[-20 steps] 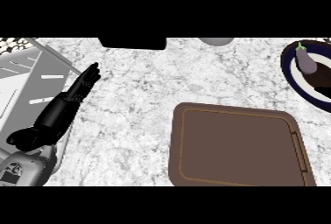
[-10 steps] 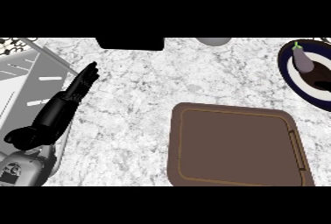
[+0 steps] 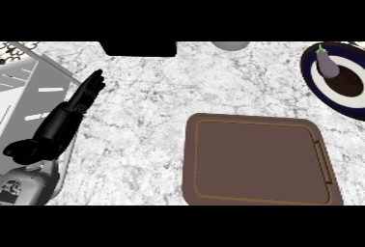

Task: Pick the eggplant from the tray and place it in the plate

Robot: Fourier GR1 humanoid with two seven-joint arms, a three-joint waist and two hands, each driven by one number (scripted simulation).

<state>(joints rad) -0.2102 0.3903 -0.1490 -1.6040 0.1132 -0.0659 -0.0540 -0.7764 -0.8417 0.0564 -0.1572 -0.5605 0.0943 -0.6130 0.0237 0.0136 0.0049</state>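
You find the small purple eggplant with a green stem (image 3: pixel 328 64) lying on the round dark-rimmed white plate (image 3: pixel 321 86) at the far right edge of the marble worktop (image 3: pixel 149 111), so the placing looks done. The brown rectangular tray (image 3: pixel 260 165), nearer and just left of the plate, holds nothing. Well apart at the left, the left hand (image 3: pixel 88 91) rests with fingers straight, holding nothing. Open marble lies between them. The right hand does not show.

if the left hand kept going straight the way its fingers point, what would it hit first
Probably the black block at the counter's far edge: the left hand points up and slightly right over bare marble, though height is unclear.
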